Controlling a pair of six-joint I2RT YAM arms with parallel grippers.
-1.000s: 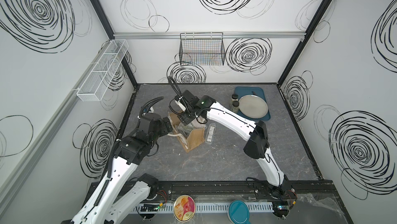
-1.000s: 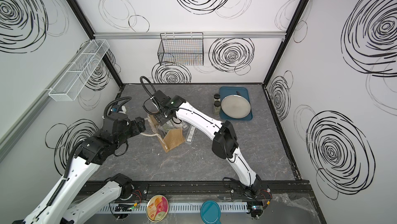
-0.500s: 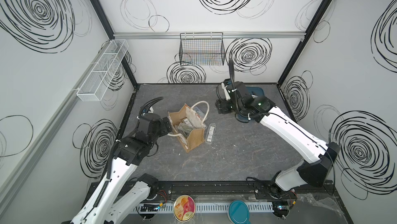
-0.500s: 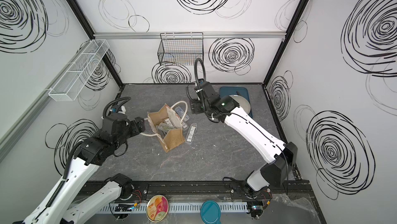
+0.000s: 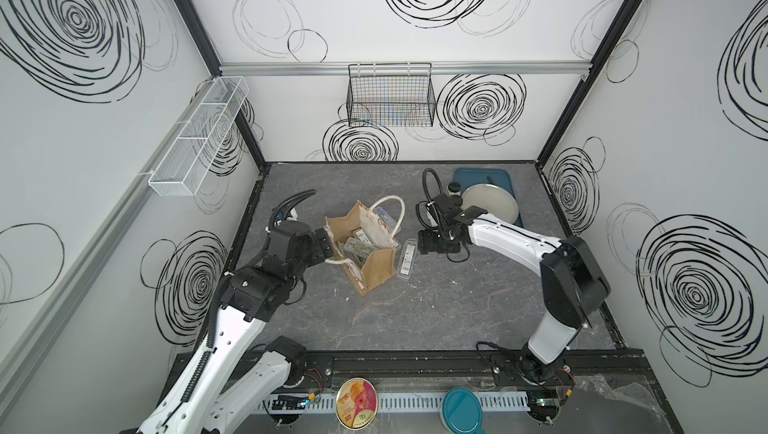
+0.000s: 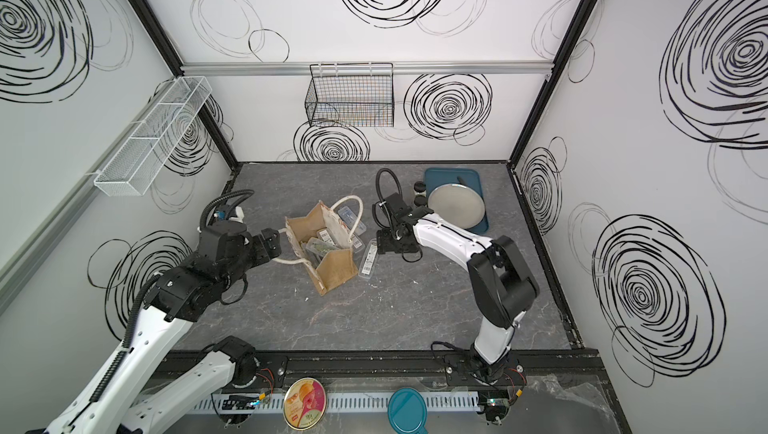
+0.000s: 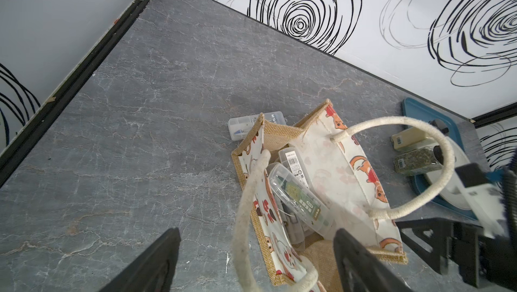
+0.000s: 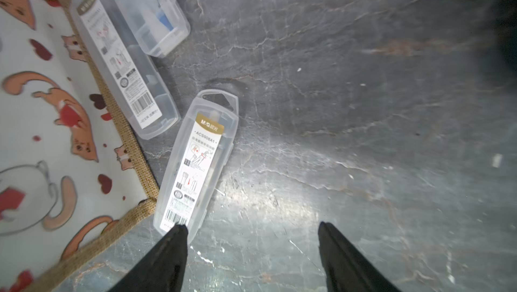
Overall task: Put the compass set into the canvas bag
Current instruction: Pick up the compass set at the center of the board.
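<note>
a grey marbled desk (image 5: pixel 415 319) is shown in both top views. the left arm (image 5: pixel 249 294) is reached in toward the middle, and the right arm (image 5: pixel 511 240) is bent in from the opposite side. a blue tray (image 5: pixel 469 173) is set at the far right corner, with a pale round plate (image 5: pixel 490 208) laid on it.

the canvas bag (image 5: pixel 376 271) is stood near the middle of the desk with its mouth open, and clear plastic cases (image 7: pixel 296 195) are seen inside it. the left jaws are spread wide at the bag's edge. the near rope handle (image 7: pixel 243 220) is seen running between them, unclamped, so nothing is gripped.

the right jaws are held low over the desk just beside the bag, parted, with nothing between them. one fingertip (image 8: pixel 176 237) is seen at the barcode end of a compass set (image 8: pixel 195 162); whether it is touched cannot be told. that compass set is laid flat on the desk, outside the bag and just beside its burlap corner. a second case (image 8: pixel 126 80) is laid along the bag's printed panel, and a third case (image 8: pixel 151 10) just beyond it. a herb jar (image 7: pixel 414 162) is seen beside the plate.
</note>
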